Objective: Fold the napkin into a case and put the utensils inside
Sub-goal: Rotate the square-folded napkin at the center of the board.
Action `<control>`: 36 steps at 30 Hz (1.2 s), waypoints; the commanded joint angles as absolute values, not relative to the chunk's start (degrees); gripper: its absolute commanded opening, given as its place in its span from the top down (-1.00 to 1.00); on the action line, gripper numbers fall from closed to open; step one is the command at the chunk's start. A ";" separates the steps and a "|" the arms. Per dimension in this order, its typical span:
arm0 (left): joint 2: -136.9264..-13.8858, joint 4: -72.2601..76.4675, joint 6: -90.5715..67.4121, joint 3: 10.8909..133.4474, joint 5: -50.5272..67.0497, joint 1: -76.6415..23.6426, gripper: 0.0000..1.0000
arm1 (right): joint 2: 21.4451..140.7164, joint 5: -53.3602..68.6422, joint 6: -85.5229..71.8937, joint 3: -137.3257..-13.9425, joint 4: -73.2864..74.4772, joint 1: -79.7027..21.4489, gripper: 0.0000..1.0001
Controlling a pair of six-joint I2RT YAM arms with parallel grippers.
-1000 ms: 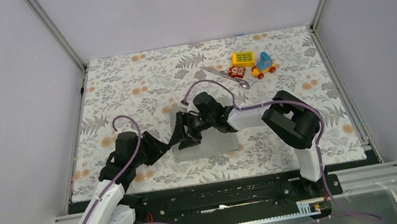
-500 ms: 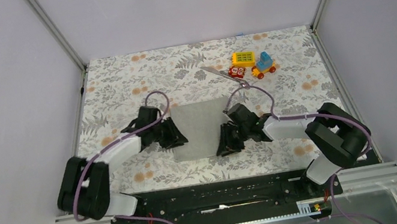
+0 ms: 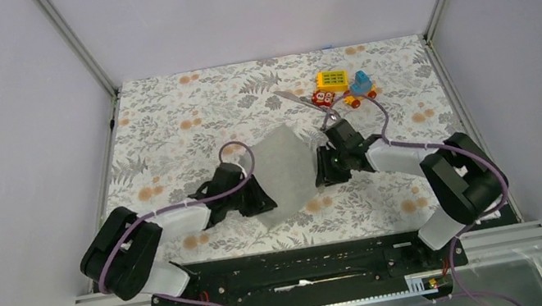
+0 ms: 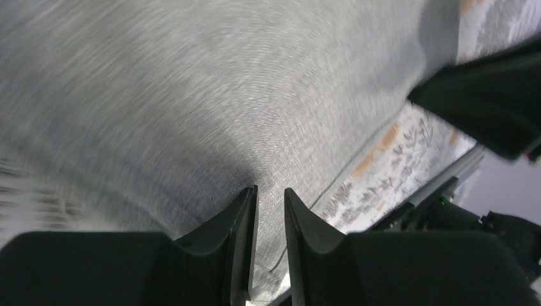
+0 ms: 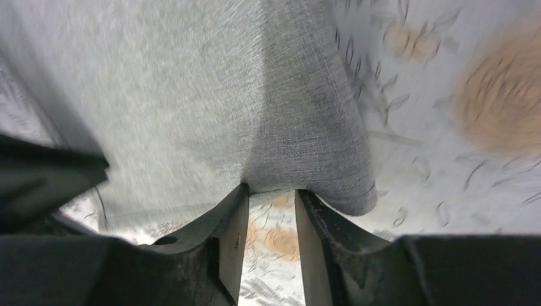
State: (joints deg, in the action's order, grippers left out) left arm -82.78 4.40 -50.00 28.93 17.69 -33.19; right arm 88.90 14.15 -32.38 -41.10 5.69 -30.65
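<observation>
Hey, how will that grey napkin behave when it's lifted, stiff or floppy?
Probably floppy: the napkin creases and droops between the left end effector and right end effector. Likely light, since edge pinches seem to carry it. Its woven texture suggests it won't slip easily.

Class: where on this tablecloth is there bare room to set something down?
Free: the far-left tablecloth, between its left edge and the napkin; also the right edge beyond the right arm. Crowded: the far right, with toy blocks and utensils, and the centre, where the left end effector and right end effector grip the napkin.
</observation>
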 commanded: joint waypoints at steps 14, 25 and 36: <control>-88.15 -1.03 -59.41 42.59 12.63 -54.21 0.12 | 106.24 7.19 -18.60 -73.12 24.22 -29.69 -0.10; -78.20 -8.07 -48.25 34.48 18.07 -34.43 0.01 | 93.35 27.59 -31.61 -52.57 8.33 -29.96 -0.07; -96.36 0.68 -48.84 42.55 17.22 -34.06 0.10 | 106.01 17.96 -31.20 -58.21 5.20 -27.81 0.32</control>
